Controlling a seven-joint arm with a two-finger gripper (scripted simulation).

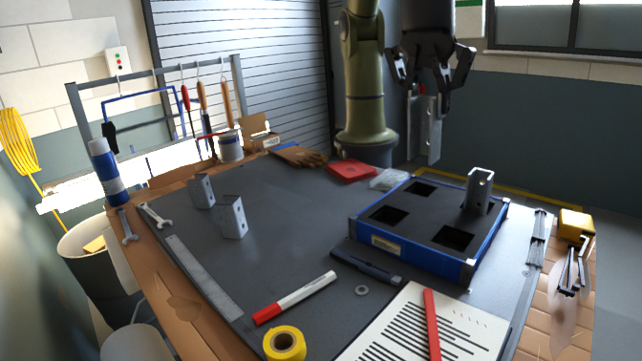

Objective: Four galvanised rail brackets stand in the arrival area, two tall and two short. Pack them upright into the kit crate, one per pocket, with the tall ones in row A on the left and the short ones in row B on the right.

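A tall bracket point(478, 191) stands upright in the far right pocket of the blue kit crate point(430, 224), its foot hidden in the pocket. I hold a second tall galvanised bracket point(424, 128) in my closed gripper point(427, 79), hanging upright high in the air above and behind the crate's far edge. The crate's three other pockets show dark and empty. Two short brackets point(201, 190) point(232, 216) stand on the dark mat at the left, one just behind the other.
Behind the work stand the olive robot base point(365, 95), a red pad point(351, 170) and a glove. A tool rack, a tin and a spray can line the left rear. Near the front edge lie a marker point(294, 297), a knife, a washer, a ruler, tape and a printed sheet.
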